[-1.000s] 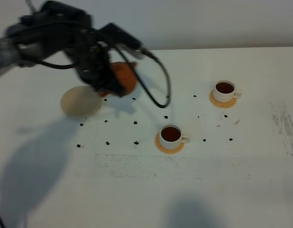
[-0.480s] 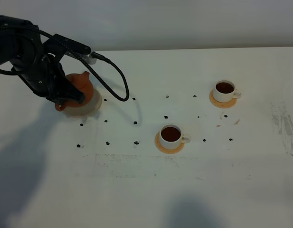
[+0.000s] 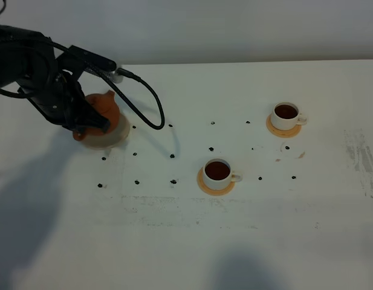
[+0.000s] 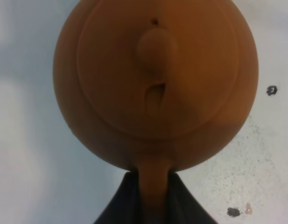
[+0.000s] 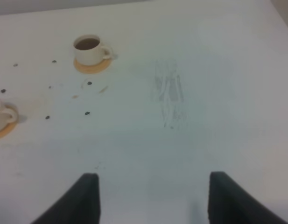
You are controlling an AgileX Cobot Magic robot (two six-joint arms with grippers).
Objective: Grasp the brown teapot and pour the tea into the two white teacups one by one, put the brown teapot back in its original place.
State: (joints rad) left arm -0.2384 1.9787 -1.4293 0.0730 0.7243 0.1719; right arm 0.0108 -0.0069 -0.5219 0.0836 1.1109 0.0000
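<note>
So the left gripper (image 3: 83,124), clamped on the brown teapot (image 3: 101,109), has swung back over the cream plate (image 3: 116,140), both teacups full, basically just needs letting go.

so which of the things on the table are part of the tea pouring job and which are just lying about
Part of the job:
- round reddish-brown clay teapot, held by the left pincer
- cream flat plate beneath it
- near white teacup, filled with tea
- far white teacup, also filled

Just lying about:
- two orange-tan round coasters under the cups
- small black dots marked on the white table
</note>
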